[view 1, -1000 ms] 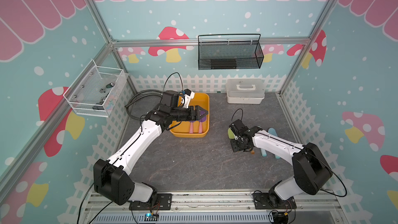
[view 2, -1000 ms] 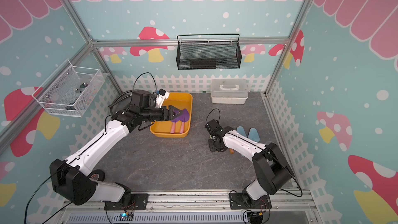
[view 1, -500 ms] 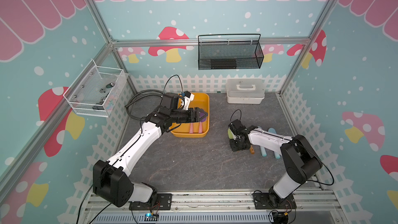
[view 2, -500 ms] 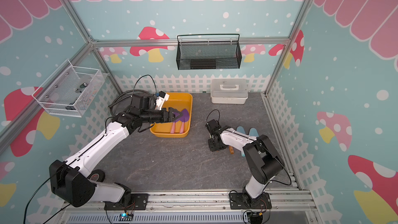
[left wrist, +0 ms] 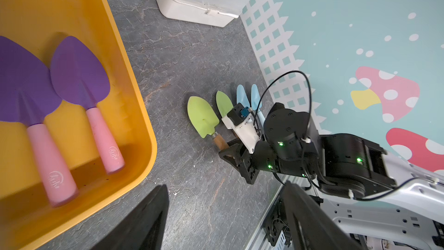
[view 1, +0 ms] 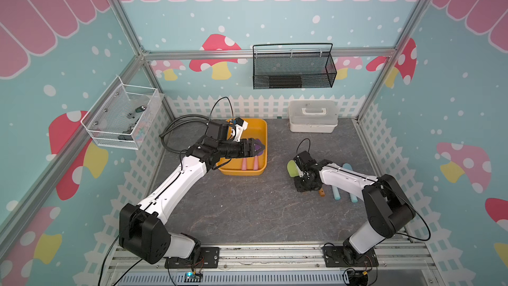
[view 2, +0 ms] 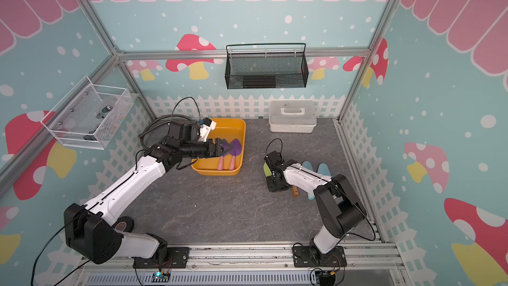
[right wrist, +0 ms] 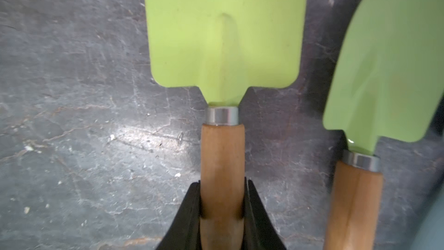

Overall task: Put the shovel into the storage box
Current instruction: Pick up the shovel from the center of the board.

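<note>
My right gripper (right wrist: 223, 183) is shut on the wooden handle of a green shovel (right wrist: 223, 32), which lies flat on the grey table (view 1: 291, 168). A second green shovel (right wrist: 389, 68) lies beside it, apart. The yellow-orange storage box (view 1: 255, 130) stands to the left and holds two purple shovels with pink handles (left wrist: 79, 75). My left gripper (left wrist: 225, 185) hangs open and empty over the box's right side (view 2: 226, 148).
Two light-blue shovels (view 2: 322, 167) lie right of the green ones, near the fence wall. A white lidded case (view 1: 312, 116) stands at the back. A black mesh basket (view 1: 294, 70) and a clear bin (view 1: 123, 116) hang on the walls. Cables (view 1: 176, 130) lie back left.
My right gripper has closed on the green shovel's handle, and that arm's elbow has swung slightly back. The left arm has stayed almost still.
</note>
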`<state>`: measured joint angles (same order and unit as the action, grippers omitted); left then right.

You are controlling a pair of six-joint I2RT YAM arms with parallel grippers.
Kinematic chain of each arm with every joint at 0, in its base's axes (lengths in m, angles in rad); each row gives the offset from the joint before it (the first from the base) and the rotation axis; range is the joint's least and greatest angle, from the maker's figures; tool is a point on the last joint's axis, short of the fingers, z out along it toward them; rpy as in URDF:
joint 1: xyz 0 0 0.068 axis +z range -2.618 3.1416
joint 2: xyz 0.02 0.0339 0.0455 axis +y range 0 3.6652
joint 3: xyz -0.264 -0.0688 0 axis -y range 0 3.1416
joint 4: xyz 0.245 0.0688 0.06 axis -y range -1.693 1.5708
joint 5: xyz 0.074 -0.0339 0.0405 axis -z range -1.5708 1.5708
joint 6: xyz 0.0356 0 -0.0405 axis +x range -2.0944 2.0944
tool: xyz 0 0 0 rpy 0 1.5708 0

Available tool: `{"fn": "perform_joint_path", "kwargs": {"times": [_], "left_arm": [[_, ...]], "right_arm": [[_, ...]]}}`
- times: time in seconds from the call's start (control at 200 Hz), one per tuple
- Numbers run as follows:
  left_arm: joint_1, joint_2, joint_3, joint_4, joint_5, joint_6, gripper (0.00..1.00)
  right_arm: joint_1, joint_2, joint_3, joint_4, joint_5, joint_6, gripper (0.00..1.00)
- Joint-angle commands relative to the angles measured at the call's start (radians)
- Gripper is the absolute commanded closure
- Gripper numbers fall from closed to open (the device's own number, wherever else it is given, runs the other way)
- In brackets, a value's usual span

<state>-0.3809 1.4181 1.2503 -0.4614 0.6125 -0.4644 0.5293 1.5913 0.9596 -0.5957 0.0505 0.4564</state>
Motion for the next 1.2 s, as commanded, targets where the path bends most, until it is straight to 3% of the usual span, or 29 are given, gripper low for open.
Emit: {"fn": "perform_joint_path", "kwargs": {"times": [0.0,0.29,0.375,0.45,0.555,0.926,1.196], "left_arm": [[0.002,0.036,-0.003,0.029,-0.017,0.004,0.21],[-0.023,0.179,0.087,0.035,-0.002,-0.017,0.22],[-0.054,0.217,0.117,0.036,-0.001,-0.02,0.25],[-0.08,0.241,0.137,0.043,0.002,-0.023,0.33],[-0.109,0.261,0.153,0.06,0.007,-0.041,0.39],[-0.137,0.252,0.061,0.259,0.084,-0.166,0.35],[-0.162,0.278,0.052,0.318,0.098,-0.196,0.39]], "right_arm": [[-0.002,-0.109,0.01,-0.066,0.0,-0.004,0.87],[0.037,-0.397,0.051,-0.244,-0.018,0.038,0.88],[0.064,-0.452,0.061,-0.276,-0.03,0.064,0.89],[0.097,-0.473,0.074,-0.296,-0.01,0.084,0.91],[0.132,-0.471,0.089,-0.3,0.019,0.103,0.91],[0.182,-0.367,0.174,-0.238,0.041,0.106,0.91],[0.201,-0.315,0.228,-0.223,0.043,0.099,0.91]]}}
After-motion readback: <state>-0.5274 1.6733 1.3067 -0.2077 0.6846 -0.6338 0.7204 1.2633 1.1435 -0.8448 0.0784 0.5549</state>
